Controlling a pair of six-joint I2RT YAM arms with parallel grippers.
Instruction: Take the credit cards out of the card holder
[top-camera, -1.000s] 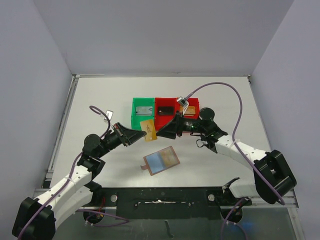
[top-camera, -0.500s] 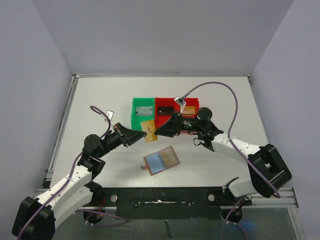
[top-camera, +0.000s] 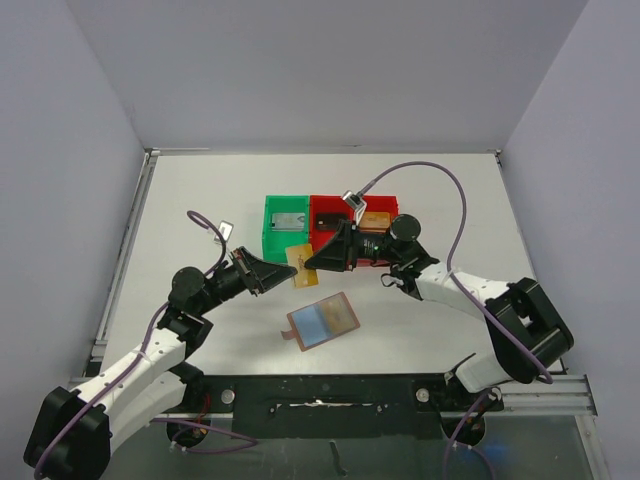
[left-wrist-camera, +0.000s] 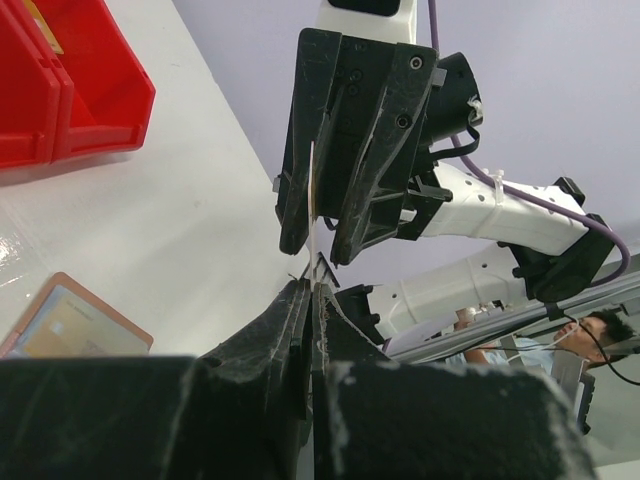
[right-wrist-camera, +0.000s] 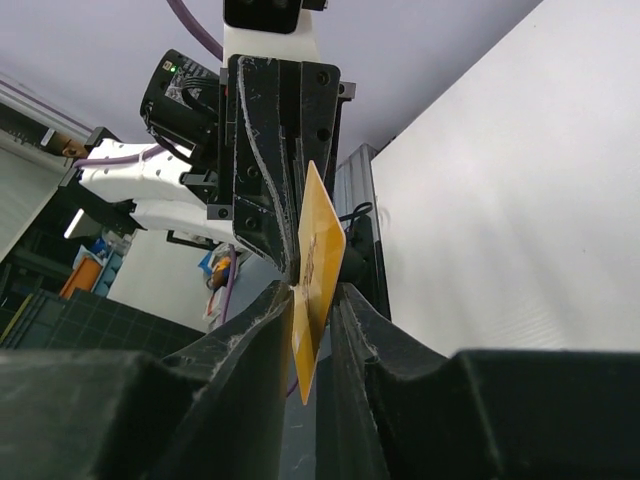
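Left jaws pinch one end of the orange card (top-camera: 298, 262), likely light, stiff and slick, best held by its flat faces near an edge; right jaws straddle its other end, seemingly not yet closed, with the card holder (top-camera: 323, 321) lying open on the desk (top-camera: 200, 200) below them.

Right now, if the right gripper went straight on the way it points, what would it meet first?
The orange card, which the right gripper straddles; just beyond, it would probably hit the left gripper clamping the card's other end, though depth is unclear.
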